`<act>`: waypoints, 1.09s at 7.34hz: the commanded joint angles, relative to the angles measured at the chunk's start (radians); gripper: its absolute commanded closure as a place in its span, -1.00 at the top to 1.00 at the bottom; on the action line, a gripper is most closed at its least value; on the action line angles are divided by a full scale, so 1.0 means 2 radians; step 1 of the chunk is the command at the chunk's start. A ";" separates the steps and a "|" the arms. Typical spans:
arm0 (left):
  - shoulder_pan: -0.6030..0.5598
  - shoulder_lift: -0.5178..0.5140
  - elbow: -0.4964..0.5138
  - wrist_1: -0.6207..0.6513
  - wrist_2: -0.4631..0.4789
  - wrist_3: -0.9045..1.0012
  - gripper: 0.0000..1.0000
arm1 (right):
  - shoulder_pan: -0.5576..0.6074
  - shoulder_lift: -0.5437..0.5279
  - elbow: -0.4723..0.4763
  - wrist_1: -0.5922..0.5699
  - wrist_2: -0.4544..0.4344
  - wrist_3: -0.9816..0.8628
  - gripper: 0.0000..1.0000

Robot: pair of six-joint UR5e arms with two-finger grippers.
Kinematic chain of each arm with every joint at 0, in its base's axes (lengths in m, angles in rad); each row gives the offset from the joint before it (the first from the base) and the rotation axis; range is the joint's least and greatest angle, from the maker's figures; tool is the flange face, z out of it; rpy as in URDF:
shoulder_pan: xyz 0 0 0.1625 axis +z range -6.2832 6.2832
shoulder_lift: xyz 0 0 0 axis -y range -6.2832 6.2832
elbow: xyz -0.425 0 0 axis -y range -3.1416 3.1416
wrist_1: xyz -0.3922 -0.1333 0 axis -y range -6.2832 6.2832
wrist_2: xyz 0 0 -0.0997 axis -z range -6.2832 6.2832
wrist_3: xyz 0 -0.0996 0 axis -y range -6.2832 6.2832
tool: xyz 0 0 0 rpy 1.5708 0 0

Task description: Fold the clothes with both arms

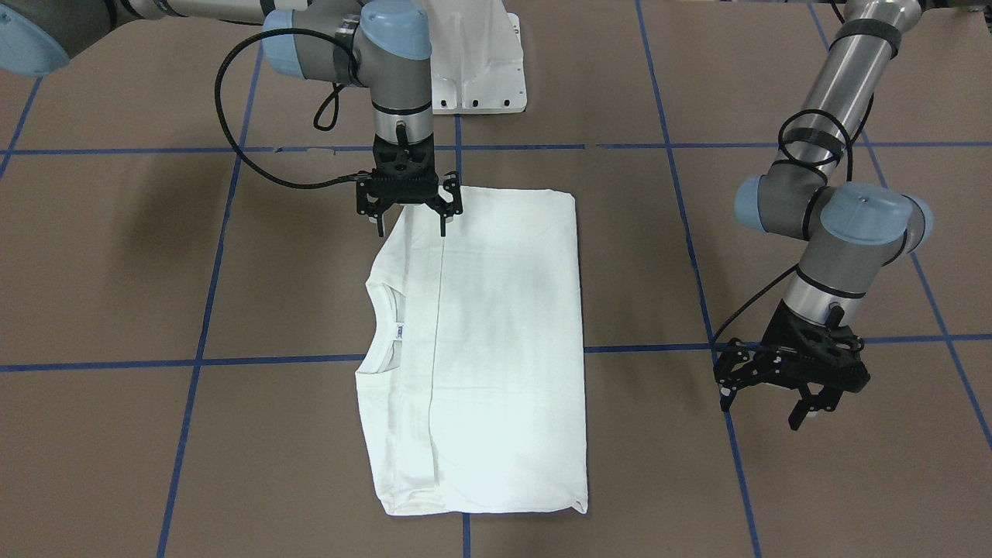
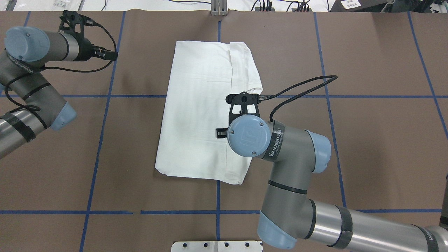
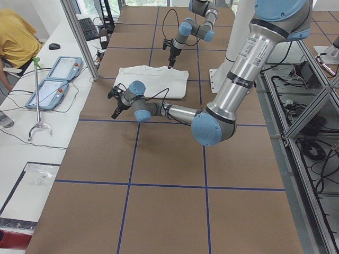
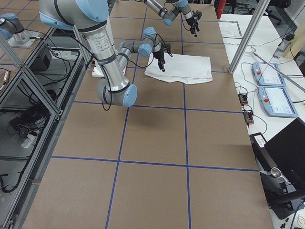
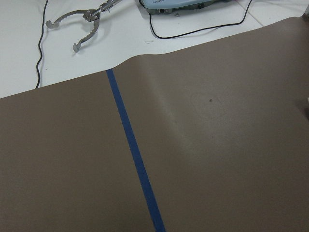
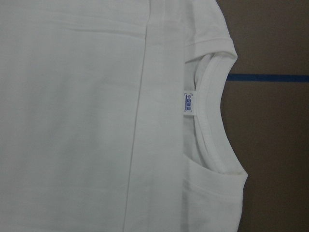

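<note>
The clothes are one white T-shirt [image 1: 496, 341] folded into a long rectangle, lying flat mid-table [image 2: 199, 112]. Its ribbed collar [image 1: 380, 333] faces the robot's right, and the right wrist view shows the collar's small tag [image 6: 189, 102]. My right gripper [image 1: 411, 223] stands open, pointing down over the shirt's edge nearest the robot base, nothing between its fingers. From overhead its wrist [image 2: 248, 136] hides most of it. My left gripper [image 1: 767, 407] is open and empty above bare table, well clear of the shirt [image 2: 105, 54]. Printed text shows on my right arm.
The white pedestal base [image 1: 477, 70] stands at the robot's edge of the table. Blue tape lines [image 1: 465, 147] grid the brown cover. Beside the far edge, a white bench holds two teach pendants [image 3: 53, 79] and a metal grabber tool [image 5: 82, 24]. A person in yellow [image 3: 16, 37] is there.
</note>
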 commanded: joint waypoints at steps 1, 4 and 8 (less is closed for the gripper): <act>0.000 0.000 0.000 0.000 0.001 0.000 1.00 | -0.029 0.038 -0.002 -0.095 0.006 -0.073 0.58; 0.001 0.000 0.000 -0.001 0.001 -0.009 1.00 | -0.057 0.045 -0.024 -0.103 0.008 -0.122 0.04; 0.004 0.001 0.001 -0.001 0.001 -0.023 1.00 | -0.065 0.058 -0.043 -0.121 0.012 -0.155 -0.06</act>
